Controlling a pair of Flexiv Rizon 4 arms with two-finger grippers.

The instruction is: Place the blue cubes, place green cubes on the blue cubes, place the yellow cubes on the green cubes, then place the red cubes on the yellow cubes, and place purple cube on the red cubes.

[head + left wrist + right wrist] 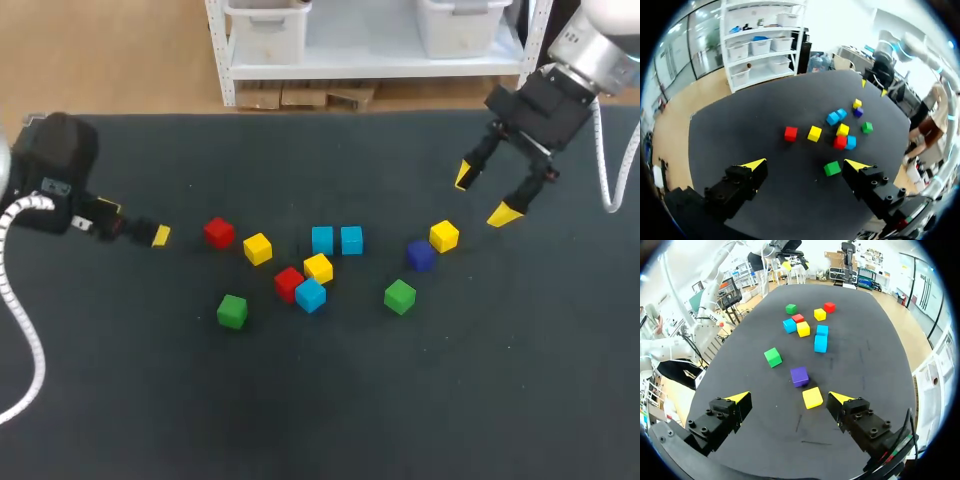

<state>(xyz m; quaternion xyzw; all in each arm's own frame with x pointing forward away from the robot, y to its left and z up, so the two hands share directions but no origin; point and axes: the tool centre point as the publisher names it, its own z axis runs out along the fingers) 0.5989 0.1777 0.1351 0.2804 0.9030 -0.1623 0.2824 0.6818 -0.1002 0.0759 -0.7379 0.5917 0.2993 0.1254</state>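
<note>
The left hand and the right hand hang over a dark surface strewn with eleven loose cubes, the stacking job not visibly begun; no cube sits on another in any view. Near the middle a blue cube stands just beside its blue neighbour, perhaps already the start of a base row, though the head view is too coarse to say whether they touch; a third blue cube is huddled against a red cube and a yellow cube. The greens wait well apart, the left green cube on one flank of the cluster and the right green cube on the other; a second red cube and a second yellow cube lie near each other toward the left; the purple cube rests just beside a third yellow cube toward the right. The left hand hovers high at the surface's left edge, fingers spread wide and holding nothing, the left green cube close by one fingertip; the right hand hovers above the far right, likewise spread wide and empty, the third yellow cube and the purple cube just ahead of it. By this reckoning every layer remains to be built: the blue base gathered first, then green, yellow, red, and purple on top.
</note>
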